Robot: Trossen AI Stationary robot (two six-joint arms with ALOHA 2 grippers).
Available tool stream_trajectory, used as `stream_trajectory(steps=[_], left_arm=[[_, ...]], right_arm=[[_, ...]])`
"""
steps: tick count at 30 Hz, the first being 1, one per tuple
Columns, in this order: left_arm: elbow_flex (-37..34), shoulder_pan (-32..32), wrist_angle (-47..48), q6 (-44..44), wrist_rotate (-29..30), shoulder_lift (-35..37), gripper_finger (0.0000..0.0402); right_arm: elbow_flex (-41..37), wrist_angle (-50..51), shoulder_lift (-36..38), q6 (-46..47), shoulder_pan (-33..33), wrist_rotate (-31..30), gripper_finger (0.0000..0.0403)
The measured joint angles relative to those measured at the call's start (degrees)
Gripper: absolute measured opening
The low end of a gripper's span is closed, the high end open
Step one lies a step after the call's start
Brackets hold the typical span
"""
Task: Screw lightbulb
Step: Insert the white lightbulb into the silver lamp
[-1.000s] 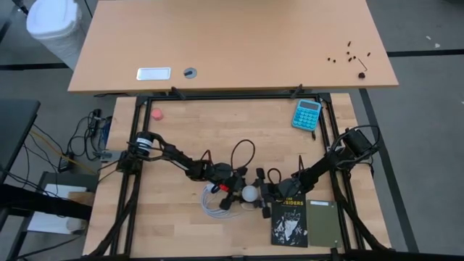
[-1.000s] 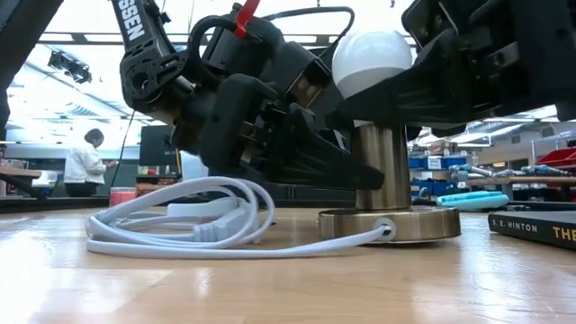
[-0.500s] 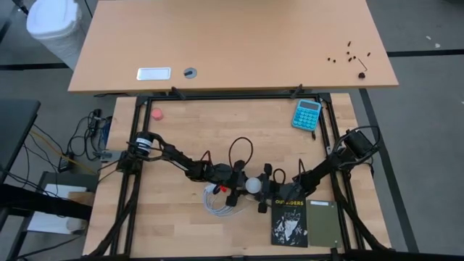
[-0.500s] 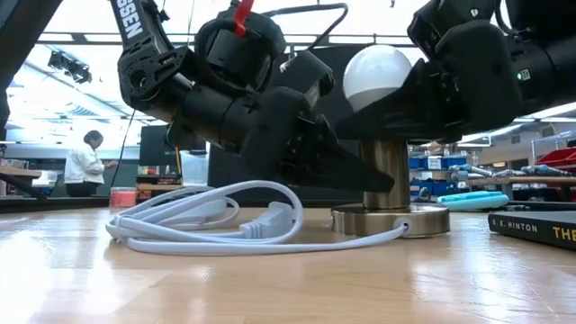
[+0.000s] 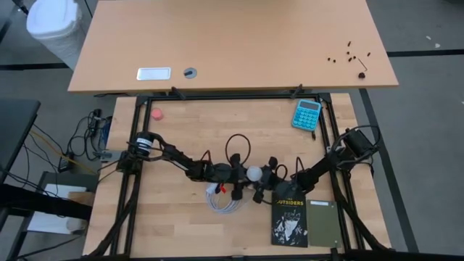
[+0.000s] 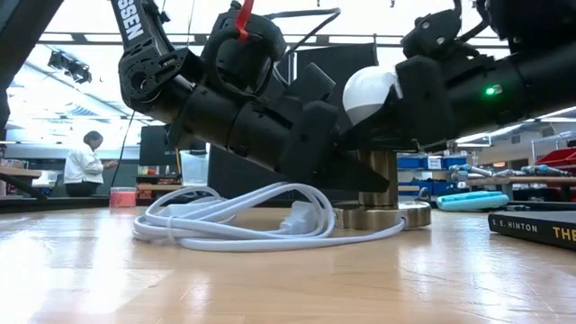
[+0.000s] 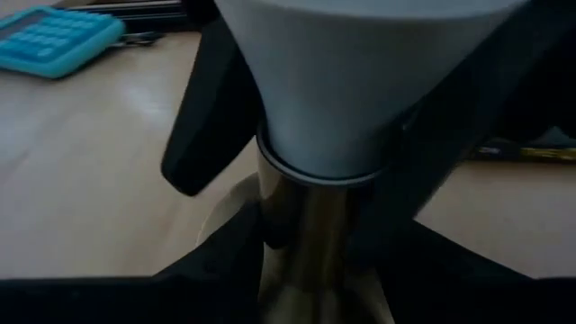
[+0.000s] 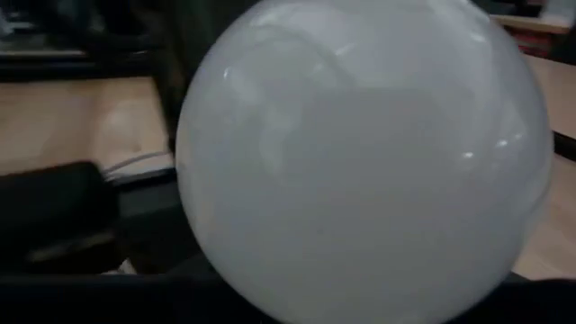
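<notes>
1. The lightbulb (image 5: 254, 173) stood upright on the brass socket (image 6: 382, 214), just below table centre in the high view, roughly 6 o'clock from the middle of the wooden table (image 5: 174, 138).
2. Left gripper (image 5: 237, 176) came in from 9 o'clock of the bulb. Its jaws were closed on the socket's brass stem just under the bulb's neck, as the left wrist view showed, w/ dark fingers either side of the post.
3. Right gripper (image 5: 265, 177) came in from 3 o'clock; jaws closed on the bulb's white globe, which filled the right wrist view.
4. White cable (image 5: 225, 199) lay coiled at approx. 7 o'clock of the socket, near it, running to the base.
5. Blue calculator (image 5: 307, 114) sat well apart at 1 o'clock; a book (image 5: 289, 223) lay near at 5 o'clock.
6. Handling, judged: bulb prob. light, rigid, thin-walled and breakable; smooth surface likely slippery under the pads. Best hold seemed around the globe's widest part w/ mild squeeze, axis kept in line w/ the stem so threads don't cross.
7. Socket base looked light enough to spin or slide, so the left hold on the stem mattered as a brace vs. twist.
8. Whether threads were fully seated couldn't be told.
</notes>
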State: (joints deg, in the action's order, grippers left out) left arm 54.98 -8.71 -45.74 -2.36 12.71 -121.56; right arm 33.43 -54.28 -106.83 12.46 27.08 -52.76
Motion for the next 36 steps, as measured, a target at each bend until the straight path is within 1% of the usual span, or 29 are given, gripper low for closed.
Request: stream_trajectory(steps=[6, 12, 17, 24, 27, 29, 33, 36], left_arm=[[0.00, 0.20, -0.15, -1.04, 1.88, 0.00, 0.0185], [-0.09, 0.15, 0.46, -1.11, 1.70, 0.00, 0.0185], [-0.07, 0.07, 0.66, -0.82, 1.06, 0.00, 0.0185], [0.02, 0.00, 0.70, -0.65, 0.53, 0.00, 0.0185], [0.04, 0.00, 0.82, -0.65, 0.37, 0.00, 0.0185], [0.07, -0.02, 0.92, -0.68, 0.23, 0.00, 0.0185], [0.04, 0.00, 1.10, -1.26, 0.19, 0.00, 0.0185], [0.00, 0.06, 1.12, -1.37, 0.75, 0.00, 0.0185]], right_arm=[[0.00, 0.12, 0.00, 2.67, -1.94, -2.73, 0.0182], [0.00, 0.09, 0.00, 2.91, -2.43, 1.27, 0.0192], [0.13, -0.56, 0.09, 3.57, -1.63, 2.09, 0.0223], [0.20, 0.91, 1.83, 1.66, -0.20, 2.82, 0.0282], [0.20, 5.45, 4.17, 1.82, 0.70, 3.17, 0.0305], [0.20, 10.47, 6.39, 3.53, 1.44, 3.28, 0.0317], [0.22, 23.86, 11.88, 10.27, 2.93, 3.81, 0.0330], [0.22, 31.55, 15.62, 14.41, 4.03, 4.70, 0.0333]])
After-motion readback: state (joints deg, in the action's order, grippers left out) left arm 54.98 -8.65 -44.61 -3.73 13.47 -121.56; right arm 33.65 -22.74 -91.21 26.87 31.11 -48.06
